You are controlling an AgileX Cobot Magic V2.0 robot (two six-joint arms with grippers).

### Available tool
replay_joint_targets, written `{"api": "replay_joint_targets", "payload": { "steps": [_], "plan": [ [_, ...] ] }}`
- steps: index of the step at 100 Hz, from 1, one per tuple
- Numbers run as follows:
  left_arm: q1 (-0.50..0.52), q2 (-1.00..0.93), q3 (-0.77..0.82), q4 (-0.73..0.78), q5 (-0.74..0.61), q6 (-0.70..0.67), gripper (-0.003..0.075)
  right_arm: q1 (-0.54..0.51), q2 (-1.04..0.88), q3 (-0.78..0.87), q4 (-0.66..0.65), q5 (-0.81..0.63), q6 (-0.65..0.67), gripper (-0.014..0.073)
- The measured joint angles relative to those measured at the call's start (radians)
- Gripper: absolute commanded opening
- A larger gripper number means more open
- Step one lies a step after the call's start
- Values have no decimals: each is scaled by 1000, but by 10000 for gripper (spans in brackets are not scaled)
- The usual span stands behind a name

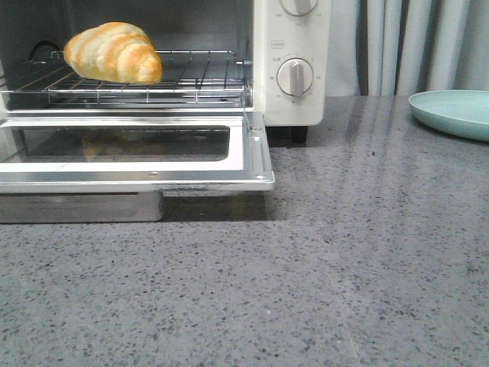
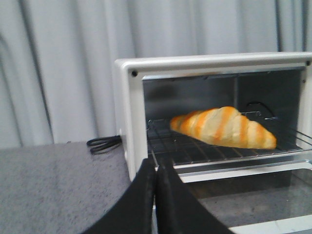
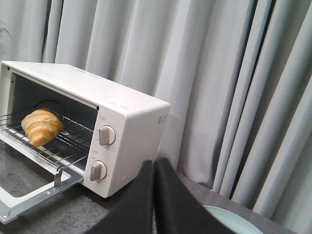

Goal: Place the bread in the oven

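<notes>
Golden-orange, cream-striped croissant-shaped bread (image 1: 113,52) lies on the wire rack (image 1: 191,76) inside the cream-white toaster oven (image 1: 294,103), toward the rack's side away from the knob panel, clear of the oven walls as far as visible. The glass-windowed oven door (image 1: 137,149) hangs fully open, flat over the grey speckled worktop (image 1: 344,267). Left hand (image 2: 156,195): black fingers pressed together, holding nothing, just outside the oven's open front at the wall away from the knobs. Right hand (image 3: 155,195): likewise pressed together and empty, beside the oven's knob end, near the pale teal plate (image 1: 454,113). Judgement: placement looks done. Risks: the left hand clipping the open door or oven frame on retreat and shifting the oven; the rack jolting so the bread rolls toward the front edge.
</notes>
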Motion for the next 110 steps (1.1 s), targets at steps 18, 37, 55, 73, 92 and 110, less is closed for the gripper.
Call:
{"api": "replay_joint_targets", "payload": {
  "steps": [18,37,55,73,92,110],
  "plan": [
    [71,-11,66,42,135,-93,-21,0,0,0,0,-2,0,-57],
    [78,-11,90,60,302,-101,-21,0,0,0,0,-2,0,-58],
    [80,-11,90,61,302,-101,-21,0,0,0,0,-4,0,-57],
    [80,-11,92,61,294,-101,-21,0,0,0,0,-4,0,-58],
    [80,-11,92,61,292,-101,-21,0,0,0,0,-4,0,-58],
    [80,-11,92,61,292,-101,-21,0,0,0,0,-4,0,-58]
  ]
}}
